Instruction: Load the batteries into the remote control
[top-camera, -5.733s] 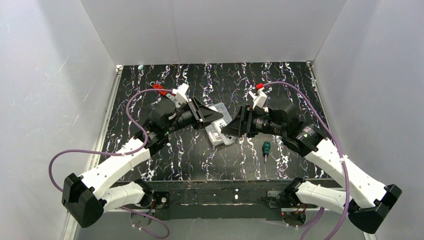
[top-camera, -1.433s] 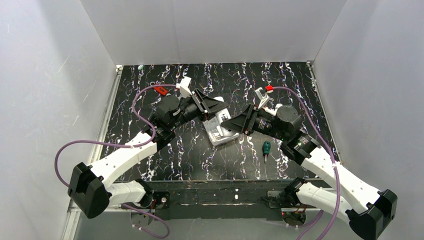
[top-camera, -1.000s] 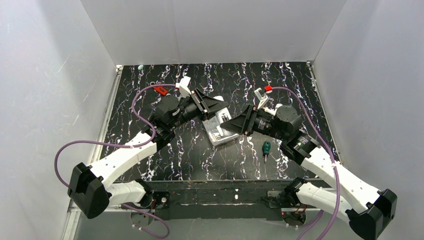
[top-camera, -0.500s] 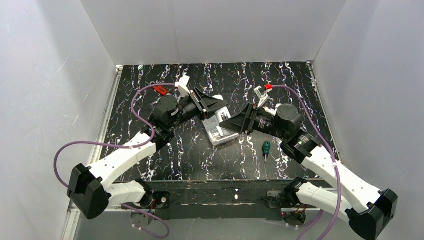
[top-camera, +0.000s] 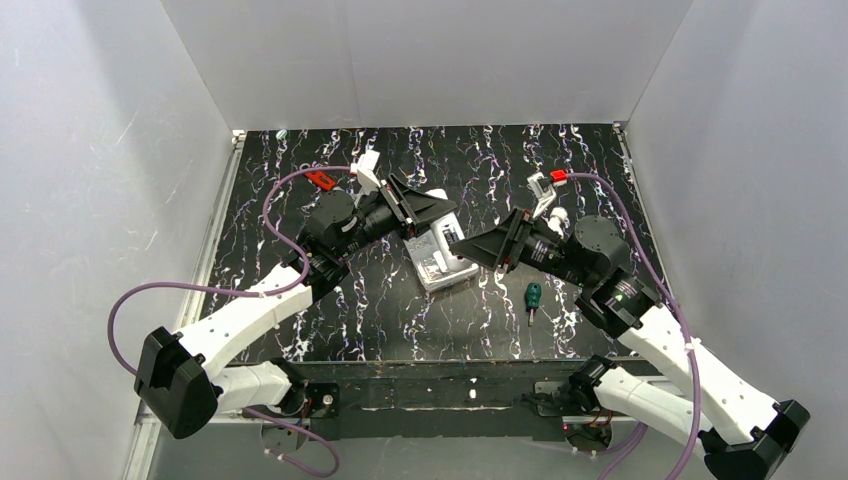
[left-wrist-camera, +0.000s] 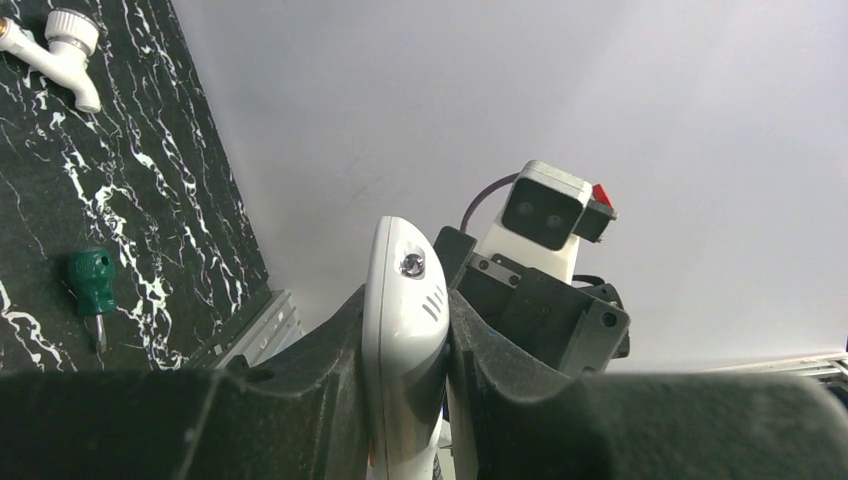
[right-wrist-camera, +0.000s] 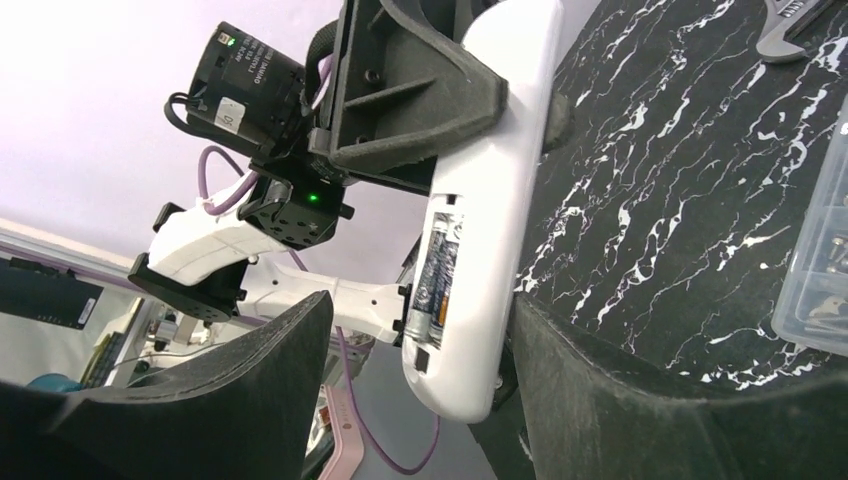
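Observation:
The remote control (right-wrist-camera: 490, 200) is a slim white handset, held off the table with my left gripper (left-wrist-camera: 405, 310) shut across its upper body. Its back is open, and two batteries (right-wrist-camera: 432, 275) lie side by side in the bay near its lower end. My right gripper (right-wrist-camera: 425, 300) is open with its jaws on either side of that lower end. One pad is close behind the remote and the other stands well clear. In the top view the remote (top-camera: 438, 197) pokes out past the left gripper (top-camera: 425, 212), and the right gripper (top-camera: 470, 247) faces it.
A clear plastic compartment box (top-camera: 440, 268) of small parts lies on the black marbled table (top-camera: 330, 300) just below the two grippers. A green-handled screwdriver (top-camera: 533, 297) lies to its right. A white plastic tap (left-wrist-camera: 60, 40) lies further off. White walls enclose the table.
My right arm has drawn back a little to the right, with its jaws still on either side of the remote's lower end. The left arm holds the remote where it was.

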